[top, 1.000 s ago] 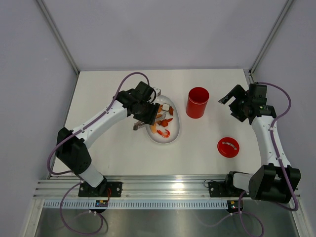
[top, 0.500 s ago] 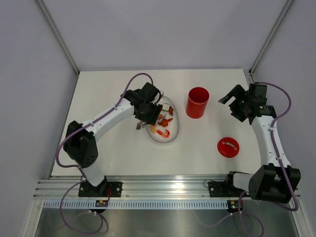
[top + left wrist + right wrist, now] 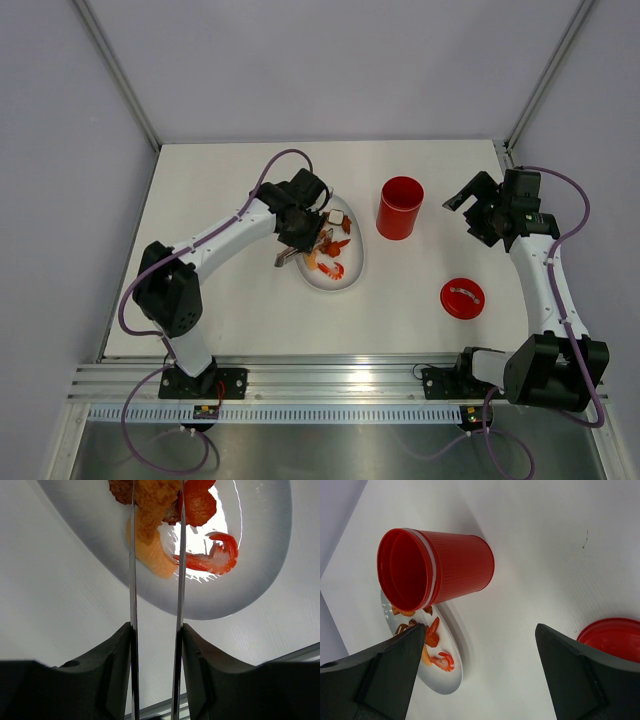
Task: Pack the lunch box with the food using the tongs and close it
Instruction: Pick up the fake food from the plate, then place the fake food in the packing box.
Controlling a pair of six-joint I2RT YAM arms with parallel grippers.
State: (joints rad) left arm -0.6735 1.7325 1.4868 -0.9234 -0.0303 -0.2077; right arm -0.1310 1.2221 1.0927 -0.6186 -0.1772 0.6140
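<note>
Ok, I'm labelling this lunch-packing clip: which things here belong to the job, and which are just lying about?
Part of the job:
- lunch box, standing open
- lid, lying apart on the table
- food
- tongs, clamped in the left gripper

Just there:
- white plate, which only carries the food
- table

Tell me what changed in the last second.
The left gripper shifted slightly right over the plate and squeezed the tongs narrower around an orange food piece. The right gripper, red lunch box and lid stayed put.
</note>
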